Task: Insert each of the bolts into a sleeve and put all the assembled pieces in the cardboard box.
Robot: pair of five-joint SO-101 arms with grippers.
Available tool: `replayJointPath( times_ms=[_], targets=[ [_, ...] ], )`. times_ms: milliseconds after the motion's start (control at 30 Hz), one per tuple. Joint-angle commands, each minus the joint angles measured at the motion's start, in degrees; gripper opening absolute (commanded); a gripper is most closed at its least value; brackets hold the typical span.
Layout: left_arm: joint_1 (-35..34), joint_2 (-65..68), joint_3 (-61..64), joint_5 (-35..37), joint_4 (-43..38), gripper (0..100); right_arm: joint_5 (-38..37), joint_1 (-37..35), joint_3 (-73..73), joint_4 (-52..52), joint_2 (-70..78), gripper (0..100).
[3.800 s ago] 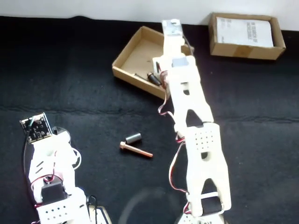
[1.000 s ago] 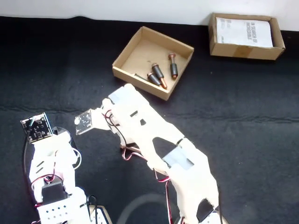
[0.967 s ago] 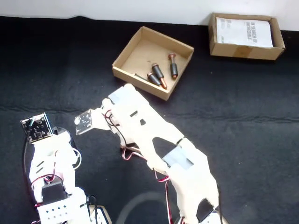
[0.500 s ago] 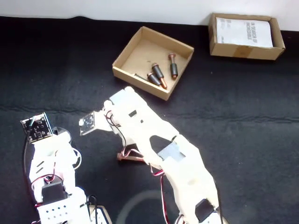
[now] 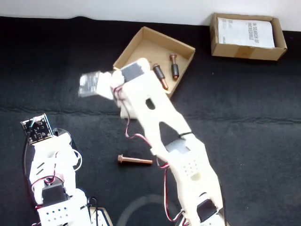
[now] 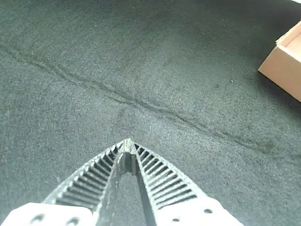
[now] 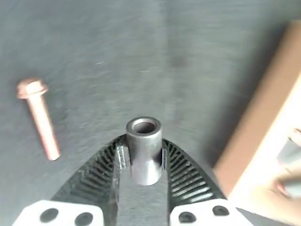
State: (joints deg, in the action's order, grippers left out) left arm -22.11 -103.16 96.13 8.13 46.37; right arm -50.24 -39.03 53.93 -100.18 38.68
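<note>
My right gripper [image 7: 143, 141] is shut on a dark grey sleeve [image 7: 143, 162], held upright with its open bore facing the camera, above the black mat. A copper bolt [image 5: 135, 160] [image 7: 38, 117] lies flat on the mat, apart from the gripper. The right arm [image 5: 155, 122] stretches from the near edge toward the open cardboard box [image 5: 126, 56], which holds three assembled pieces [image 5: 160, 76] [image 5: 174, 66]. My left gripper [image 6: 128, 142] is shut on nothing, low over bare mat at the near left, where the left arm [image 5: 49, 165] rests.
A second cardboard box [image 5: 248, 47] with a printed sheet sits at the far right. The task box's side wall [image 7: 268, 127] is close beside the held sleeve, and its corner [image 6: 286, 66] shows beyond the left gripper. A crease runs across the mat.
The right arm left the box, came down over the sleeve and bolt, took hold of the sleeve and rose toward the box. The bolt shifted slightly and now lies uncovered. Left arm unmoved.
</note>
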Motion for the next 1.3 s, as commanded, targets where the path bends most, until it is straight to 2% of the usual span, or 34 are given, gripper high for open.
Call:
replayJointPath(
  times_ms=[0, 133, 267, 367, 467, 633, 833, 933, 1033, 1133, 1267],
  targets=[
    [0.04, -0.22, 1.01, -0.35, 0.18, 2, 4.40, 2.59, 9.54, -0.92, -4.35, 0.7],
    [3.74, -0.13, 1.01, -0.18, 1.32, 2, 9.41, 4.00, 7.69, -1.01, -12.09, 0.7],
    [10.95, -0.57, 1.01, 0.00, 11.16, 2, 12.40, 3.65, -7.16, -1.01, -22.90, 0.7],
    [12.70, -0.57, 0.75, 0.53, 11.87, 1, 14.68, 2.24, -20.97, -0.92, -31.08, 0.7],
    [12.79, -0.57, -1.80, 4.84, 11.78, 1, 17.58, 1.98, -32.48, -0.75, -37.93, 0.7],
    [17.01, -0.22, -6.99, 8.97, 11.78, 1, 22.33, 2.07, -44.79, -0.48, -45.32, 0.7],
    [20.79, 0.75, -15.60, 12.48, 12.13, 17, 27.87, 2.24, -56.92, 5.49, -52.70, 0.7],
    [22.73, 7.69, -23.60, 13.01, 12.13, 16, 28.13, 2.15, -62.90, 8.84, -56.22, 0.7],
    [24.13, 20.88, -32.75, 16.44, 12.22, 12, 29.36, 2.33, -67.91, 11.74, -58.86, 0.7],
    [26.86, 37.67, -42.51, 18.11, 14.07, 0, 30.15, 2.42, -71.78, 13.67, -61.32, 0.7],
    [31.43, 55.60, -53.85, 18.46, 20.48, 1, 30.95, 4.09, -76.09, 16.48, -63.96, 0.7]
  ],
)
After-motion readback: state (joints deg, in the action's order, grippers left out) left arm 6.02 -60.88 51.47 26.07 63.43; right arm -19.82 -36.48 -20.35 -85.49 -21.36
